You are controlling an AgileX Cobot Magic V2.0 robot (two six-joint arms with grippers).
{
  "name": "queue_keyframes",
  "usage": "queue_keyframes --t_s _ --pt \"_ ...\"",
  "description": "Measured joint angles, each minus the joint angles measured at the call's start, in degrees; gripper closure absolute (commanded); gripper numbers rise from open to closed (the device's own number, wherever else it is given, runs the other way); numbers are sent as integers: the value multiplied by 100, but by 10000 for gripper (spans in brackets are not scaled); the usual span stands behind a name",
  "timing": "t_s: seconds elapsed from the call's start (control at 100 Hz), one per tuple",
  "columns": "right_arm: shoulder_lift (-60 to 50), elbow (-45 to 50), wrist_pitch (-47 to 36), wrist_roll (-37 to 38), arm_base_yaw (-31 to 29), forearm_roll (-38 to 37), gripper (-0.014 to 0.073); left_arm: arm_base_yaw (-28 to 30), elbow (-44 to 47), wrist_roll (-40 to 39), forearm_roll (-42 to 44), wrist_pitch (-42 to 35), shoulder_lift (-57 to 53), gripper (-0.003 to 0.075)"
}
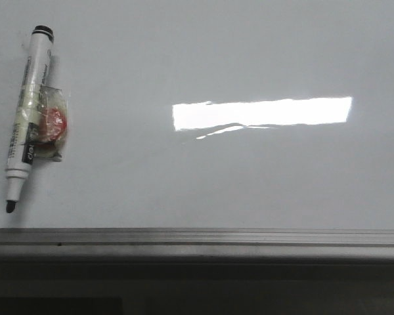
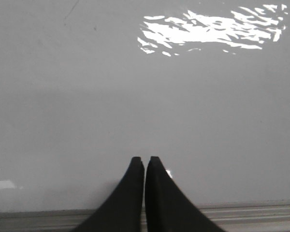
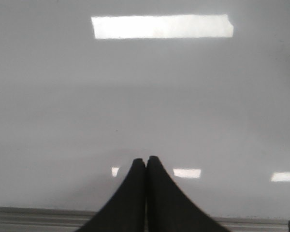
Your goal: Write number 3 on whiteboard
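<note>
Nothing written yet: we see the whiteboard (image 1: 203, 177) bare, no 3. Marker (image 1: 27, 111) lies uncapped by its left edge. Left hand (image 2: 145, 162) and right hand (image 3: 146, 161) closed, holding nothing; all remains.

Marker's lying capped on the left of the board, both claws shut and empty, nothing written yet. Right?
Not capped: the front view shows the marker with its black tip bare. The rest holds: it lies left on the board, the left claw and right claw are shut and empty, nothing written.
</note>
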Motion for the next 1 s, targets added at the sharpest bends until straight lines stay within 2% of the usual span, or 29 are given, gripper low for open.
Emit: queue_keyframes --t_s 0.5,0.76,1.0 --pt "0 0 -88 0 0 0 638 0 0 0 22 -120 0 741" --pt "0 0 -347 0 0 11 638 0 0 0 178 -460 0 741" --pt "0 0 -584 0 0 921 638 0 0 -64 -5 -826 22 741"
